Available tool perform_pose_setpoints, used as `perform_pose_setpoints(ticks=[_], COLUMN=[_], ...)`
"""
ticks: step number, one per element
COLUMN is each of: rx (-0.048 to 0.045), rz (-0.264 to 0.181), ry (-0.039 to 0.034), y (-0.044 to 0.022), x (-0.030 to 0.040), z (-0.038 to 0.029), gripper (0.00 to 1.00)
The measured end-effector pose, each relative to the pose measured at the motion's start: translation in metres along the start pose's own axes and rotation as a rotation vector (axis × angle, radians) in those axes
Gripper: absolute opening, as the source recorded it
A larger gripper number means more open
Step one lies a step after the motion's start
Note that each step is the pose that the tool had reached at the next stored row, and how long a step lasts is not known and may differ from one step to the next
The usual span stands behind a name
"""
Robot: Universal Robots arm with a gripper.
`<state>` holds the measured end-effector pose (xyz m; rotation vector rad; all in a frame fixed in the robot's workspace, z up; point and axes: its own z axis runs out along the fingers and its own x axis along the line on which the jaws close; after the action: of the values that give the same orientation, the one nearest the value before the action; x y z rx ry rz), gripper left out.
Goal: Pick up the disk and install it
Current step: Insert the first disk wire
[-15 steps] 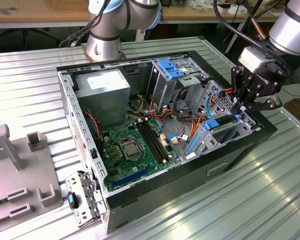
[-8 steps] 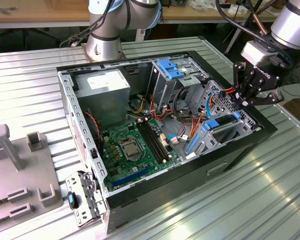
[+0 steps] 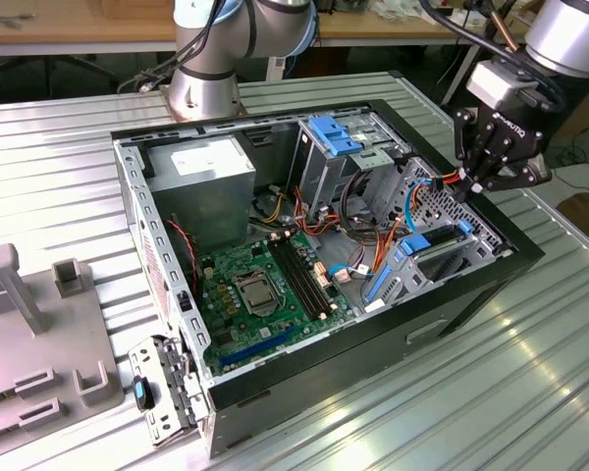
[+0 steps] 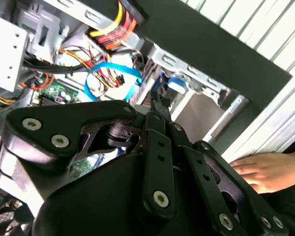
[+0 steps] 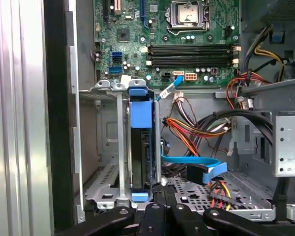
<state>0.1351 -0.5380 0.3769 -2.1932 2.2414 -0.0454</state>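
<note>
End effector (image 5: pixel 162 191) closed at the drive bay (image 5: pixel 105 147), disk (image 5: pixel 140 137) seated on edge in its slot.
My tips are together with nothing clamped between them, just beside the disk's near blue tab, at the end of the open PC case (image 3: pixel 452 304) on the exterior view's right. Flat blue cable (image 5: pixel 196 161) runs alongside; motherboard (image 5: pixel 187 49) beyond. Person's hand (image 4: pixel 265 172) lies on the table (image 3: pixel 530 392) next to the case.
</note>
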Motion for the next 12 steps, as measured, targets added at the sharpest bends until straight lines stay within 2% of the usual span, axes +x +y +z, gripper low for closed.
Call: perform_pose_setpoints(ticks=[12], rx=[-0.0016], rz=[0.0], ry=[0.0004], y=[-0.0371], x=[-0.0347], z=[0.0007], gripper=[0.11])
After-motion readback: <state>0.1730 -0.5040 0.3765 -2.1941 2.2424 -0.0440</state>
